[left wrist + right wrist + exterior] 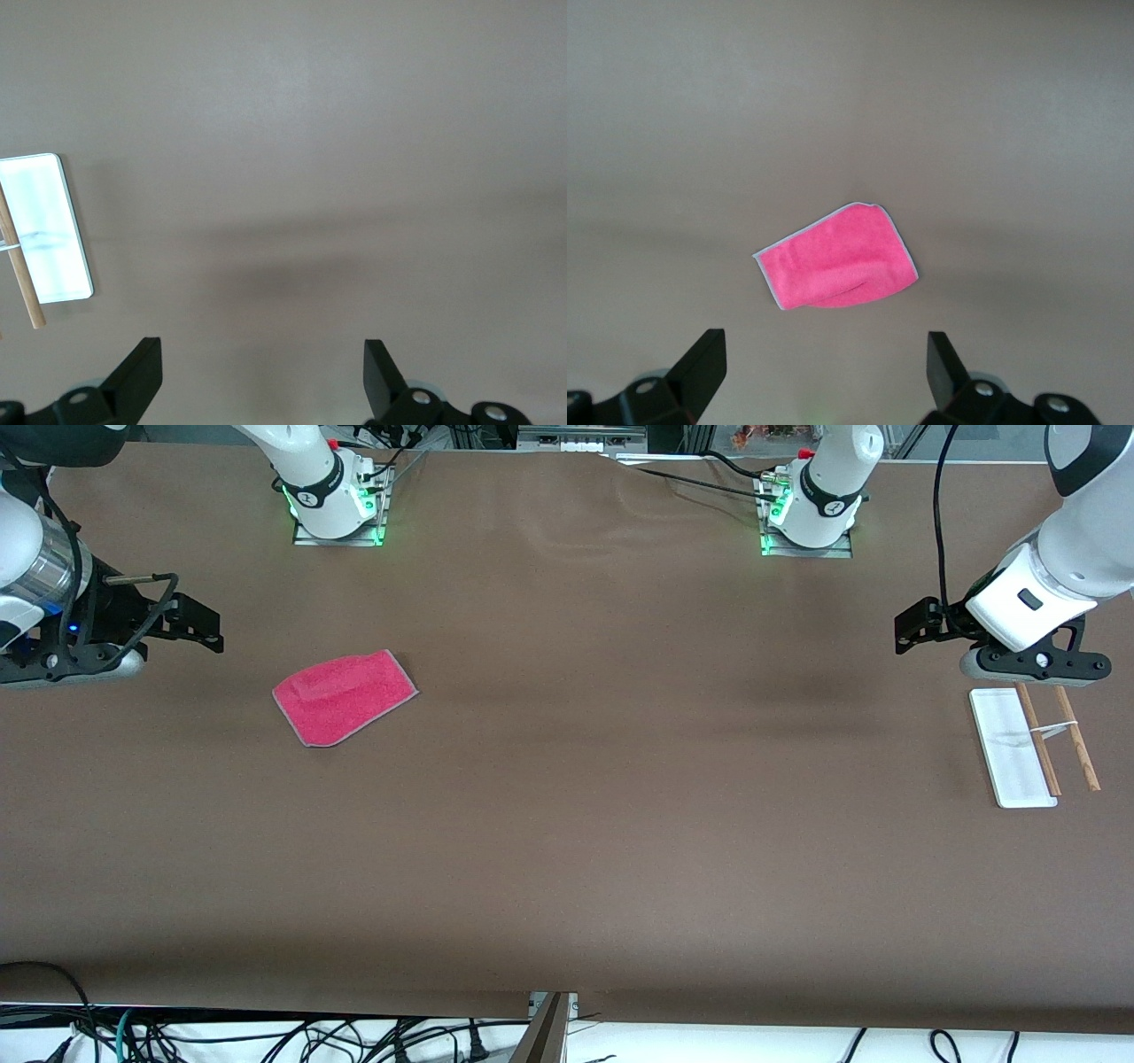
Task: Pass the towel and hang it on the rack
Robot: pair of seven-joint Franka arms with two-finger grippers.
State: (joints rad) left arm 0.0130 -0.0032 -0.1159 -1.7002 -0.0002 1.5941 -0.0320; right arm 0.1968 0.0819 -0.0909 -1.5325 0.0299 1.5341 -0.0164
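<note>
Rack (1019, 753) lies nearest the camera, at the left arm's end of the bench (576, 850); pink towel (344, 696) lies flat at the right arm's end.
Left tool (912, 631) hovers by the rack, right tool (199, 627) near the towel, both spread wide and empty, seemingly poised for pickup and handover.

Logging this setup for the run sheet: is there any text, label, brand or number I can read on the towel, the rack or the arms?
No readable text in any view.
Towel: plain pink-red, no tag or print visible.
Rack: bare white base and brown rods, no label.
Arm bases: small round dark marks on the collars, too small to read.
</note>
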